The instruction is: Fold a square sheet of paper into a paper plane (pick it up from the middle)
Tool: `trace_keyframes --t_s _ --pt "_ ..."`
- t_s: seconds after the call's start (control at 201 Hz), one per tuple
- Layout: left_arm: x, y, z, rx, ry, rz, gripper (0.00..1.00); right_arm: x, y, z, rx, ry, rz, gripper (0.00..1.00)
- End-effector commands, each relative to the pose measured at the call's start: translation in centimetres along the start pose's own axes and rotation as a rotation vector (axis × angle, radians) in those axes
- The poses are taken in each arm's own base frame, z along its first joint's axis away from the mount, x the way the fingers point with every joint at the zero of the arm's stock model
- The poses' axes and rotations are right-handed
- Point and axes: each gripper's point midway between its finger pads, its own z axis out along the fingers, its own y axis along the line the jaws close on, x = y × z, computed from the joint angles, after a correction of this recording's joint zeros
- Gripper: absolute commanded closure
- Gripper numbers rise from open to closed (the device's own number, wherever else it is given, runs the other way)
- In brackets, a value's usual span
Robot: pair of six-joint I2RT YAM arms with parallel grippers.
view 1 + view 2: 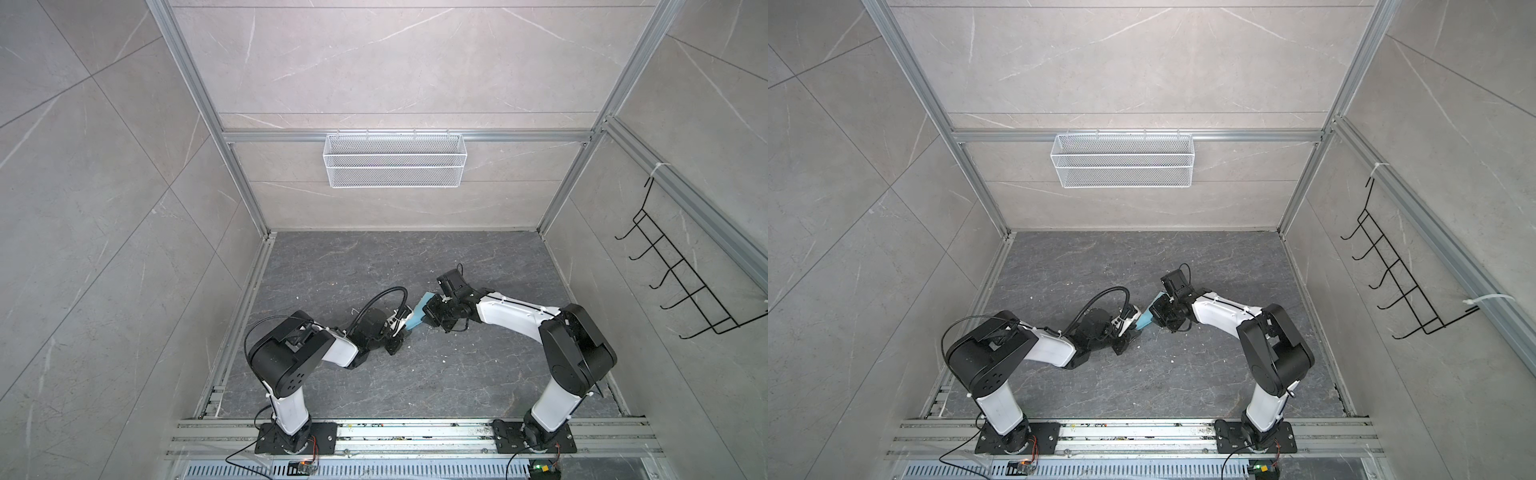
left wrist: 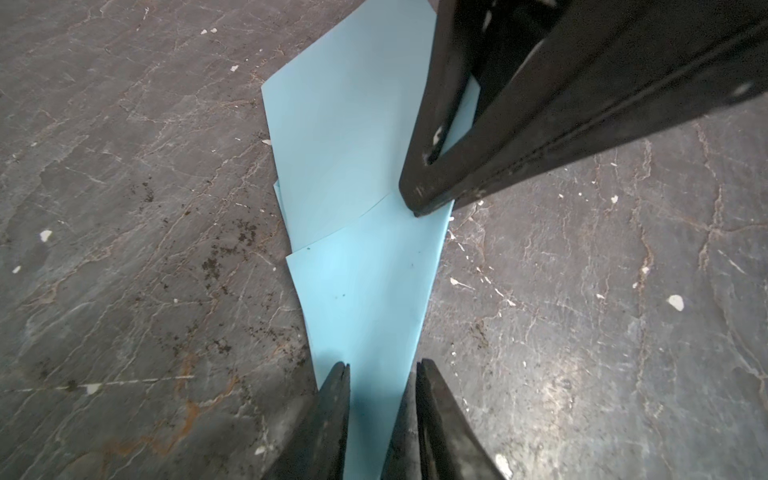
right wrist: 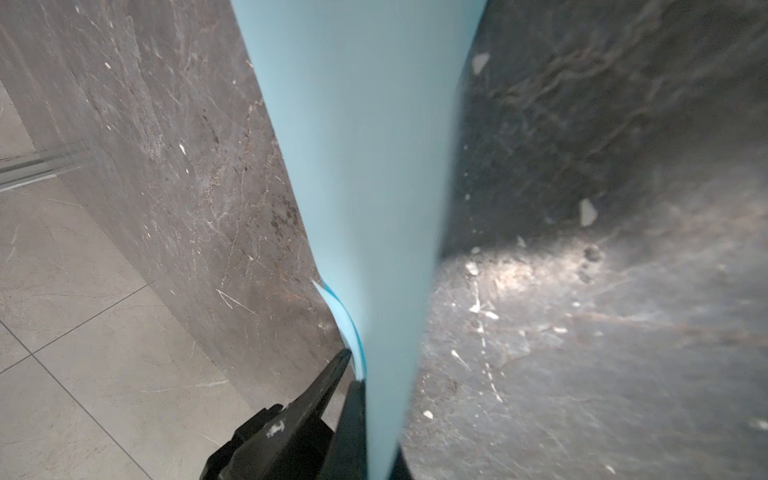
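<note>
Between the two grippers, near the middle of the dark stone table [image 1: 374,266], sits the light-blue paper [image 1: 417,320]. It is already creased into a long tapering shape of overlapping layers and appears to rest on the tabletop in the left wrist view. The left gripper [image 2: 382,368] stands over the narrow end with its fingers apart and the paper running between them; nothing shows them pinching it. The right gripper [image 3: 355,370] is clenched on the paper toward the wider end, and the sheet rises out of its jaws in the right wrist view.

I judge the paper to be very light, thin and floppy. It is likely to bow, slide on the smooth stone, and crease or tear if pulled from both ends at once. The best hold looks to be on the stacked layers along the centre fold, not on a single loose flap.

Around it the table carries only small white crumbs [image 2: 676,302] and scuffs. Each gripper crowds the other more than anything else does. Farther off, the white wire basket [image 1: 392,166] on the back wall and the black hook rack [image 1: 681,282] on the side wall are well apart from the work.
</note>
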Motion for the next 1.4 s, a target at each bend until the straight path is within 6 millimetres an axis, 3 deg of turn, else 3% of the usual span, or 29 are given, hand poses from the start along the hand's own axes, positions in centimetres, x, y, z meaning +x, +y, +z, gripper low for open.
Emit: trace_keyframes --t_s 0.0,0.294,0.558,0.891,0.981,1.205,1.399 --pt "-0.9 -0.2 0.4 0.018 -0.024 0.05 0.69 -0.1 0.3 0.2 0.001 0.008 0.015 0.97" --pt "-0.7 0.0 0.4 0.004 -0.014 0.064 0.76 -0.1 0.2 0.3 0.005 0.01 0.024 0.95" --pt "-0.2 -0.7 0.6 0.05 0.018 0.042 0.84 -0.5 0.0 0.1 0.018 -0.008 0.003 0.78" --pt "0.2 -0.8 0.8 0.06 0.05 -0.001 0.89 -0.4 0.2 -0.3 0.014 -0.017 -0.019 0.73" --pt "0.2 -0.6 0.8 0.057 0.067 -0.022 0.91 -0.7 0.6 -0.8 0.006 -0.033 -0.041 0.69" --pt "0.1 -1.0 0.4 0.09 0.138 -0.087 0.95 -1.4 0.6 -2.7 0.022 -0.087 -0.126 0.45" --pt "-0.2 -1.3 -0.1 0.117 0.204 -0.14 0.96 -2.9 -0.4 -5.5 0.054 -0.193 -0.184 0.4"
